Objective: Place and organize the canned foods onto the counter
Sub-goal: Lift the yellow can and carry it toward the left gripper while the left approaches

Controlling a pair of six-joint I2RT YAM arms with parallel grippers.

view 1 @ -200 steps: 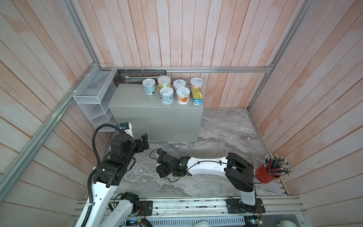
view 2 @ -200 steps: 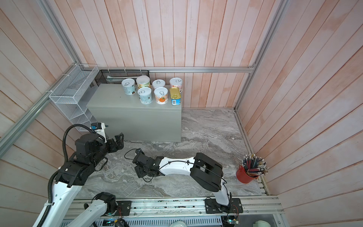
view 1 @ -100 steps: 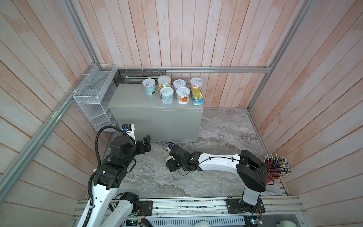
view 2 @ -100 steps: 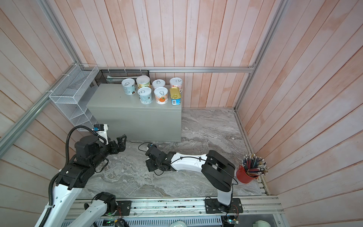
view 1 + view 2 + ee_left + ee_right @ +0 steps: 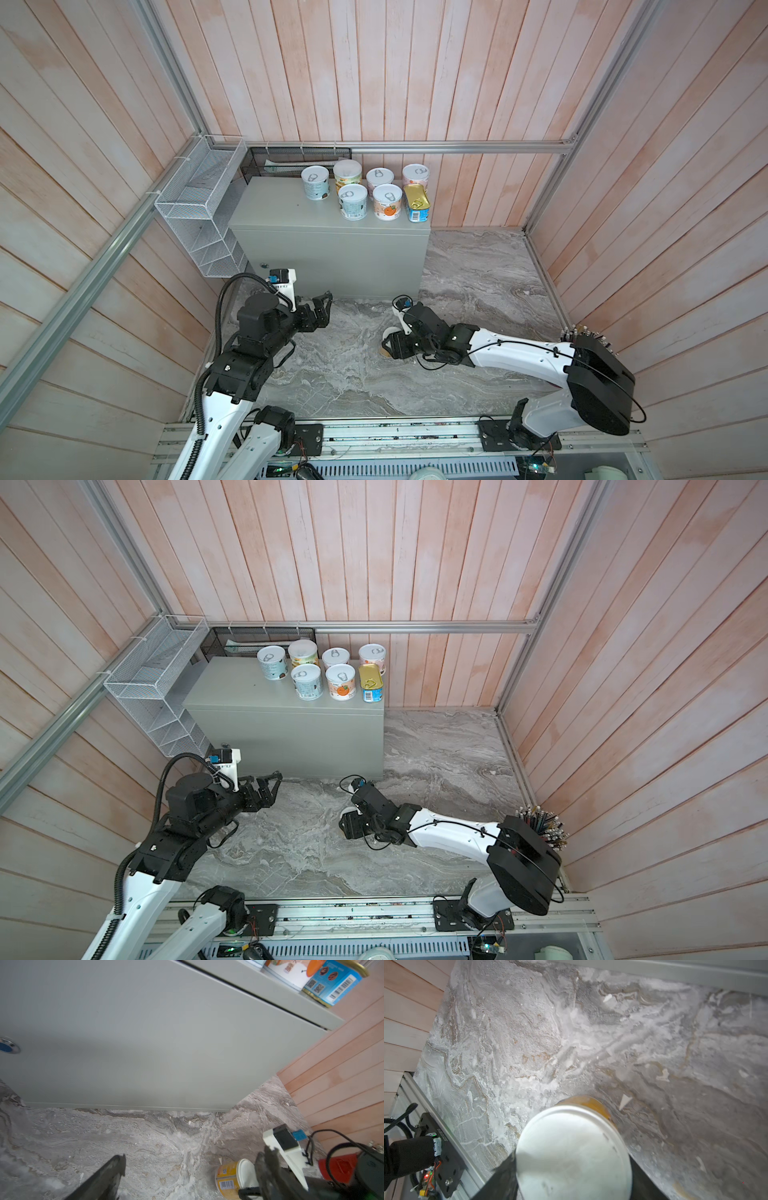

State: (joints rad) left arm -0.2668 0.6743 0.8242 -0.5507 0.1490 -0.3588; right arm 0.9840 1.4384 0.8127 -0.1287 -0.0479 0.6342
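Spreading out between walls (image 5: 374, 83) of pale pink planks, a grey-veined marble floor (image 5: 478, 282) is carrying everything, with a metal rail (image 5: 374, 432) running along its near edge. Against the far wall, left of centre, the grey counter (image 5: 282, 203) is standing, and a white wire basket (image 5: 199, 208) is hanging on the left wall beside it. Six round cans (image 5: 353, 201) and a blue tin (image 5: 417, 203) are sitting upright in two rows on the right part of the counter top. A bunch of pencils (image 5: 540, 827) is showing behind the right arm at the near right.

Compared with a second ago, the right pincer (image 5: 390, 347) is sitting further right, nearer the middle of the floor. The left pincer (image 5: 325, 309) is also reaching a little further right, toward the counter's front. The cans on the counter are staying where they were.

The right pincer is gripping a yellow can (image 5: 571, 1126), with a finger on each side of it near the white lid. This can is sitting over the middle of the floor, in front of the counter's right end and well apart from it; whether its base is touching the marble I cannot tell. Its lid is facing up and its axis is running roughly upright, though how far it is leaning I cannot tell. The blue tin's long side is running near to far. The left pincer is standing wide and holding nothing, aiming at the counter's front face.
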